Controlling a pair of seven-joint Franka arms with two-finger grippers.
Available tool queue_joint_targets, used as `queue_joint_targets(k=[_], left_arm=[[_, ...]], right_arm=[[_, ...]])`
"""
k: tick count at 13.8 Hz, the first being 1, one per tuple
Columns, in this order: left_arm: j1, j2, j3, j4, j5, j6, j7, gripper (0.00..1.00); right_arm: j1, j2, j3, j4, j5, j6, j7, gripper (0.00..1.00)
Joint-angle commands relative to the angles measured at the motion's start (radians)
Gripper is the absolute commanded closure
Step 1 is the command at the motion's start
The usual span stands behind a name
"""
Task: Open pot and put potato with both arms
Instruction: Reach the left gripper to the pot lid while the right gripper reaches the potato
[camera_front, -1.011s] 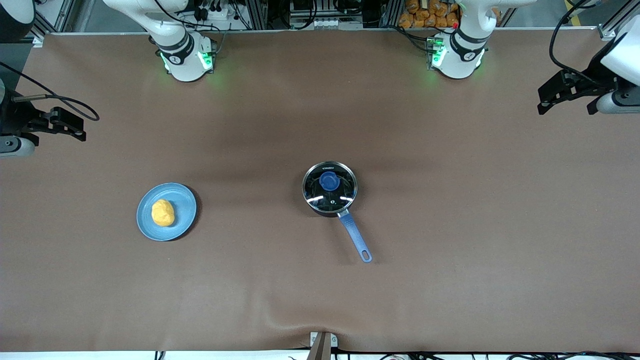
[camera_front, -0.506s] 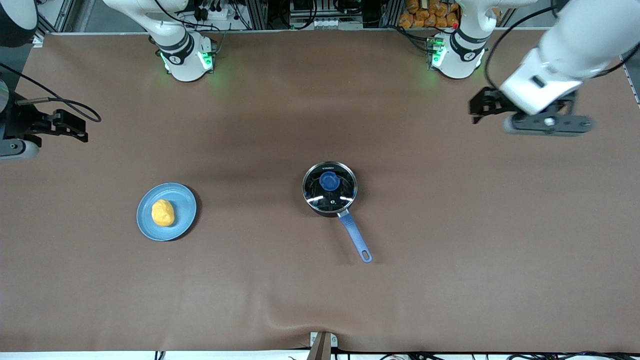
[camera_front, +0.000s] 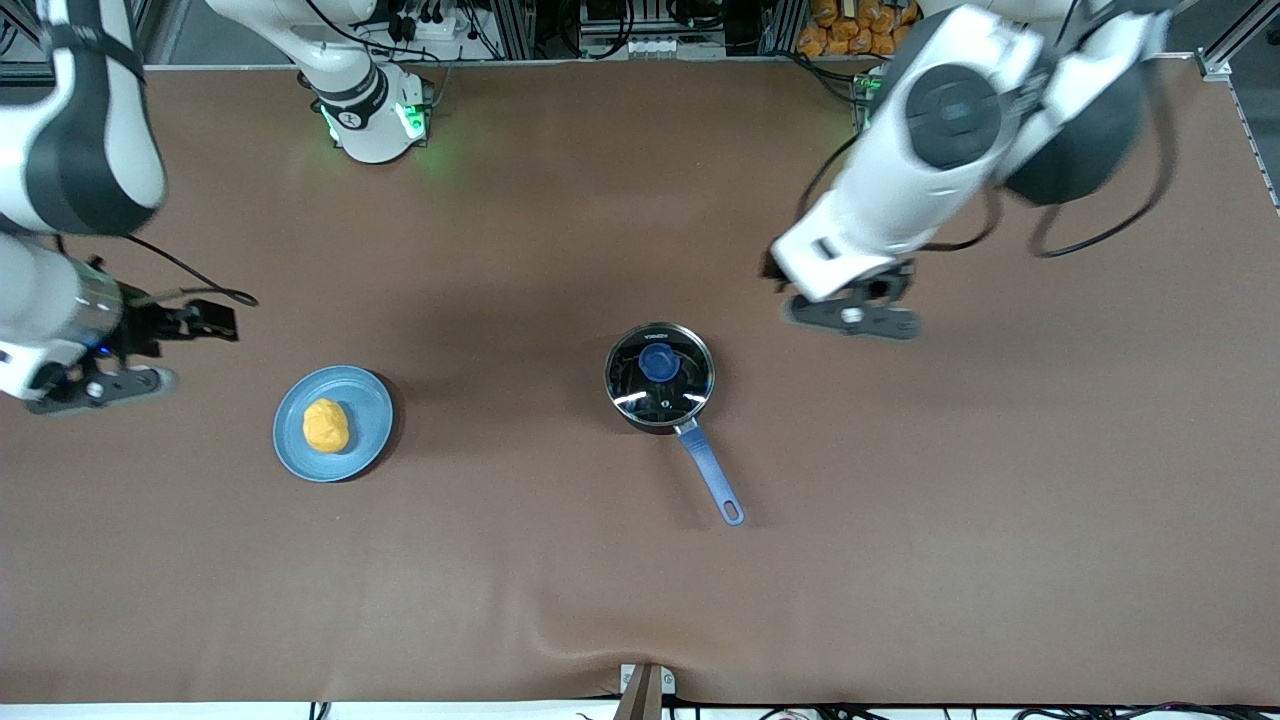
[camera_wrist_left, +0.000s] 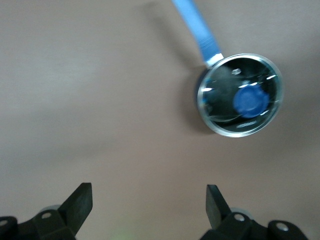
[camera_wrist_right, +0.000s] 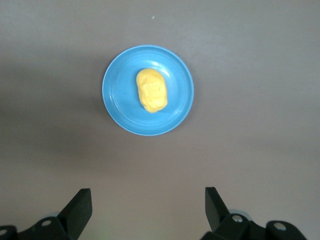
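The black pot stands mid-table with its glass lid on, blue knob up, and its blue handle pointing toward the front camera. The potato lies on a light-blue plate toward the right arm's end. My left gripper is open and empty, in the air beside the pot; its wrist view shows the lidded pot off to one side of the gripper. My right gripper is open and empty, in the air beside the plate; its wrist view shows the potato ahead of the gripper.
The brown table cover spreads round the pot and the plate. The arm bases stand along the table edge farthest from the front camera. A small bracket sits at the nearest edge.
The left arm has swung in from its end of the table to beside the pot. The right arm has come in toward the plate. Pot, lid and potato have not moved.
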Motion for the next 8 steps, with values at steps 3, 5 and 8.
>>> queue_joint_targets(k=[3, 5, 8], left_arm=[[-0.153, 0.136, 0.010, 0.046, 0.089, 0.139, -0.166, 0.00], [-0.164, 0.188, 0.012, 0.046, 0.093, 0.234, -0.209, 0.00], [-0.201, 0.260, 0.018, 0.054, 0.113, 0.358, -0.437, 0.00]], right_arm=[[-0.031, 0.139, 0.005, -0.098, 0.104, 0.177, -0.046, 0.00], [-0.035, 0.216, 0.005, -0.099, 0.106, 0.264, -0.075, 0.00], [-0.035, 0.302, 0.005, -0.098, 0.111, 0.373, -0.092, 0.00]])
